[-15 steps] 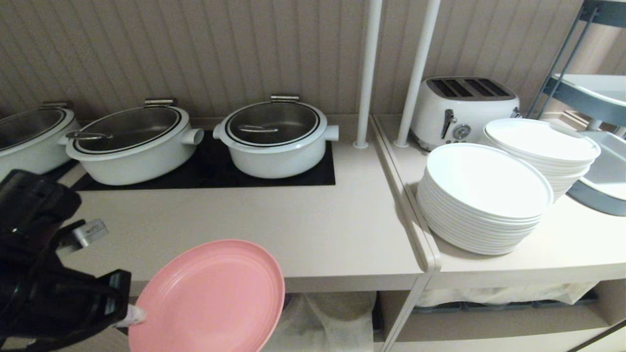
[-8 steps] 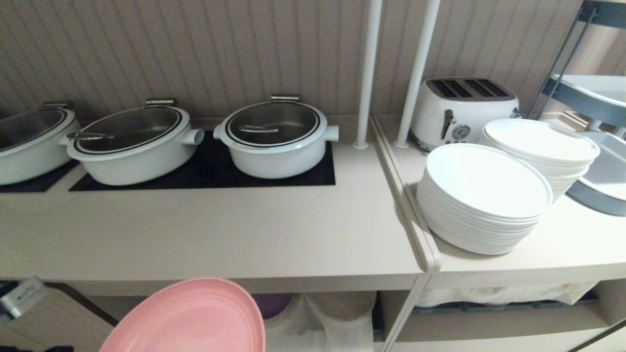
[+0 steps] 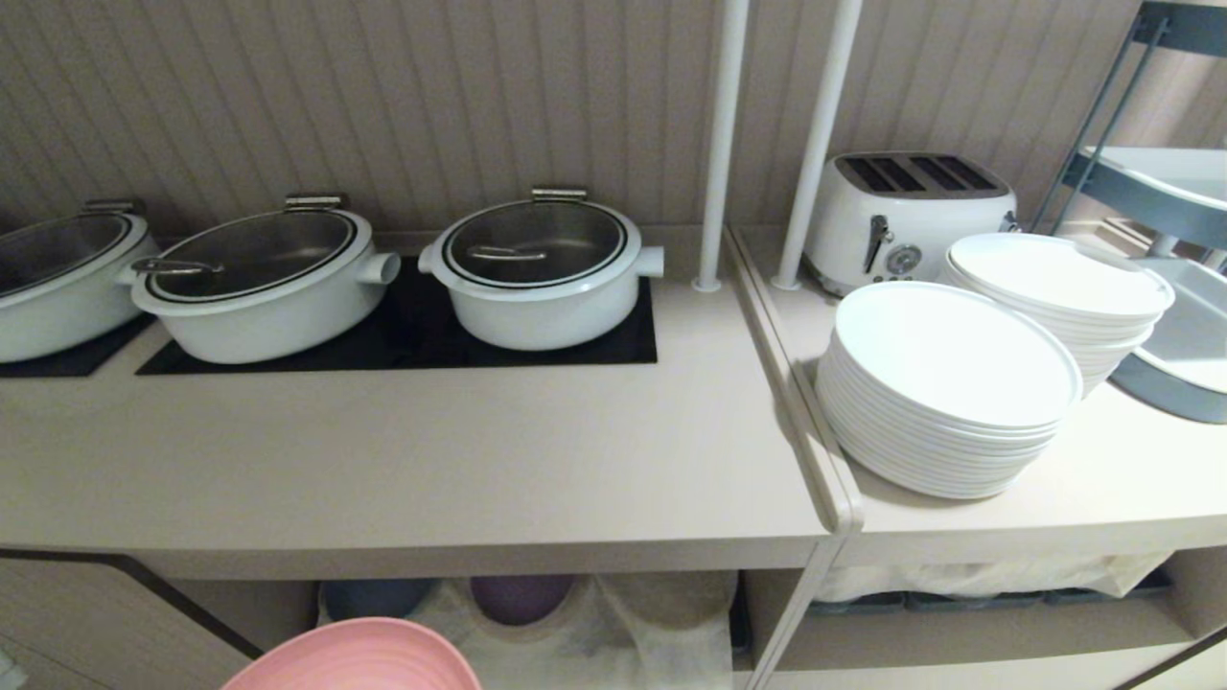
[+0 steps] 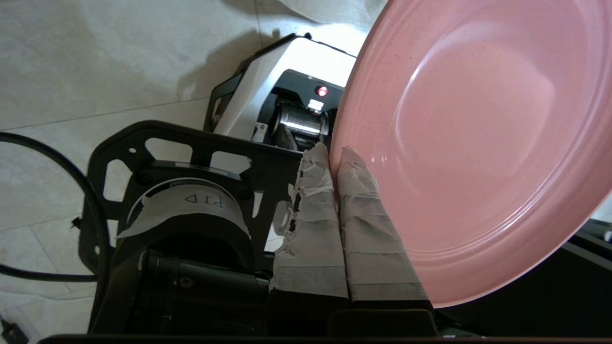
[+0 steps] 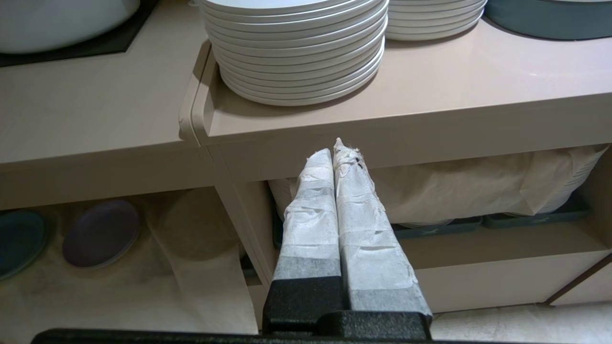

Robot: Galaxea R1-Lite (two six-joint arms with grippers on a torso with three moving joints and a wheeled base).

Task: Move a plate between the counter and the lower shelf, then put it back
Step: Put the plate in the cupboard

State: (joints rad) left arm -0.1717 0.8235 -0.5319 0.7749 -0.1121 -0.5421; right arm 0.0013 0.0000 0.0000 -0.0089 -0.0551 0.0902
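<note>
My left gripper (image 4: 334,154) is shut on the rim of the pink plate (image 4: 478,143), one taped finger on each face. In the head view only the plate's top edge (image 3: 355,656) shows, low down in front of the counter (image 3: 479,460) and below its front edge; the left gripper itself is outside that view. Behind the plate is the lower shelf (image 3: 613,628), lined with a white cloth. My right gripper (image 5: 337,148) is shut on nothing and hangs before the counter's front edge by the upright divider (image 5: 229,210).
Three white pots (image 3: 542,264) sit on the black hob panel (image 3: 412,331). Two stacks of white plates (image 3: 949,383) and a toaster (image 3: 911,211) stand at the right, with two white poles (image 3: 719,144) between. Blue (image 5: 16,241) and purple plates (image 5: 100,231) lie in the cubby.
The left arm has drawn back with the pink plate, away from the counter. The arm has left the head view and only the plate's top edge remains.
</note>
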